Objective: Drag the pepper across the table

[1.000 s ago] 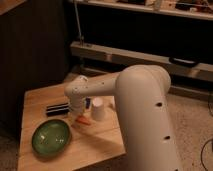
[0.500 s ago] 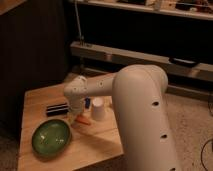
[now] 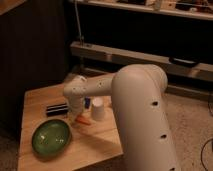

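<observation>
- My gripper (image 3: 78,116) hangs low over the table (image 3: 95,147), right at the pepper (image 3: 84,120), near the cup (image 3: 98,109).
- I can't tell if it grips.

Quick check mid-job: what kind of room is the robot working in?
Likely a lab or workshop: metal shelving behind, a cable on the speckled floor, a wooden table. The pincer is right by the pepper.

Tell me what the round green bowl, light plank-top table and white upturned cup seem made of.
The round green bowl looks like glazed ceramic or plastic: soft sheen. The light plank-top table looks wooden, matte: pale boards. The white upturned cup seems plastic or paper, matte. The gripper hangs over the table beside the small orange-red pepper.
</observation>
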Robot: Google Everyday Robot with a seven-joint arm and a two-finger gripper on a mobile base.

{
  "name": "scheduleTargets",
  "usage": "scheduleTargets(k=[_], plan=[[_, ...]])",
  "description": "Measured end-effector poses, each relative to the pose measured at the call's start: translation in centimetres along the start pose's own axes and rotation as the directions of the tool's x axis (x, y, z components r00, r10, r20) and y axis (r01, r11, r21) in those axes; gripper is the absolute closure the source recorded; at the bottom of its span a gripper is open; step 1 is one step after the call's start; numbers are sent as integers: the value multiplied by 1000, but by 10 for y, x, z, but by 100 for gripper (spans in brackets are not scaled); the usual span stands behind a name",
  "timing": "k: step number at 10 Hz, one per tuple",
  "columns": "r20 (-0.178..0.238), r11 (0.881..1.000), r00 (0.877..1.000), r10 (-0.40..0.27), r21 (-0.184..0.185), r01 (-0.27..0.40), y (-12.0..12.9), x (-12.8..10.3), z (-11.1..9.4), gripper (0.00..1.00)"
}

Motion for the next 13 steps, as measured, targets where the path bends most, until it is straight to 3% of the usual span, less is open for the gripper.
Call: scheduleTargets(k=[1,4,5,8,13], plan=[[2,1000,1000,0,1,0,0,-1,-1,66],[0,1000,1000,4,-1,-4,0,0,1,95],[-1,1000,1000,4,-1,-4,0,0,1,99],[-5,1000,1000,7,2,-7,0,3,0,100],[-29,999,999,22,24,-21,-6,29,-13,100]])
